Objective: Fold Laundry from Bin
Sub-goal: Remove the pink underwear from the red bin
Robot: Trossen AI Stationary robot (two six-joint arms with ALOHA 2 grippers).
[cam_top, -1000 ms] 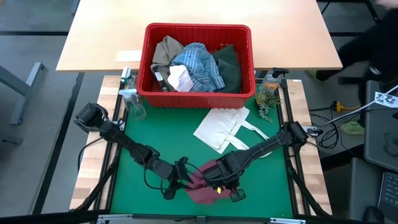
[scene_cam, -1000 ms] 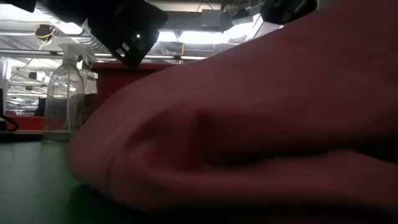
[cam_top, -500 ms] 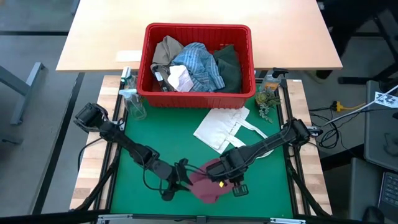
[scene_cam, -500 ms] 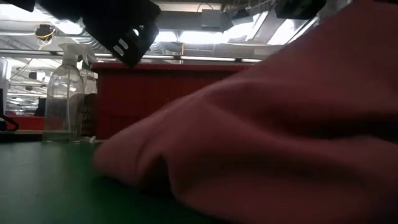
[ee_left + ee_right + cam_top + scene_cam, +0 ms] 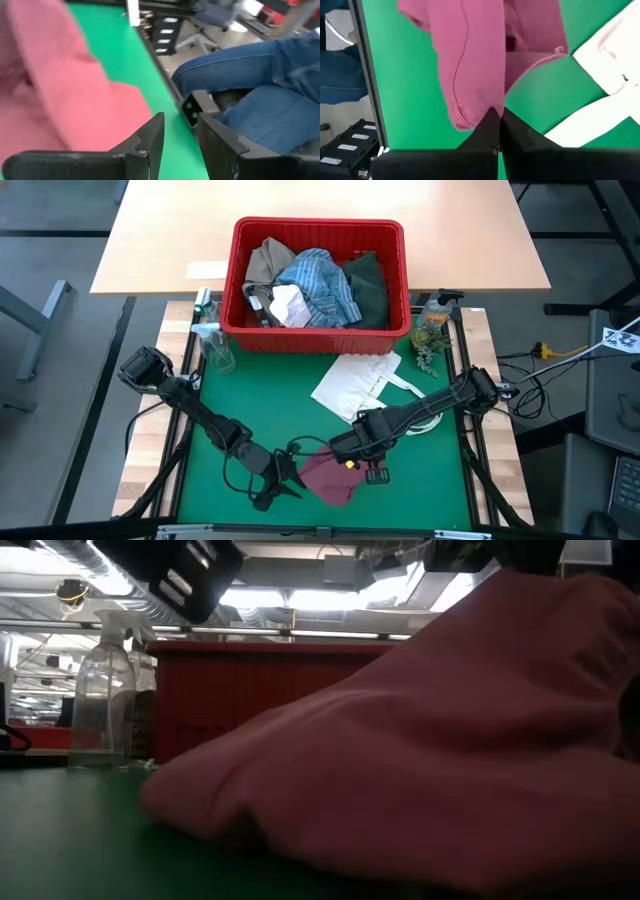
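Right gripper (image 5: pixel 498 122) pinches my maroon cloth (image 5: pixel 327 477) above the green mat near me; left gripper (image 5: pixel 176 142) waits beside it, spread, holding nothing. Red bin (image 5: pixel 318 338) still holds most laundry (image 5: pixel 312 288). Folding's barely begun.

Robotics lab, green-matted test rig (image 5: pixel 250 415), exposed ceiling ducts (image 5: pixel 90 565), loose cables (image 5: pixel 520 365), office chair (image 5: pixel 210 20)

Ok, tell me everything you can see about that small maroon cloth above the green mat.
The small maroon cloth is a soft, matte knit piece with a stitched hem, held up rumpled and partly doubled over above the green mat, near its front edge and apart from the red bin. The right gripper is shut, pinching its edge. The left gripper sits beside it, fingers parted and holding nothing.
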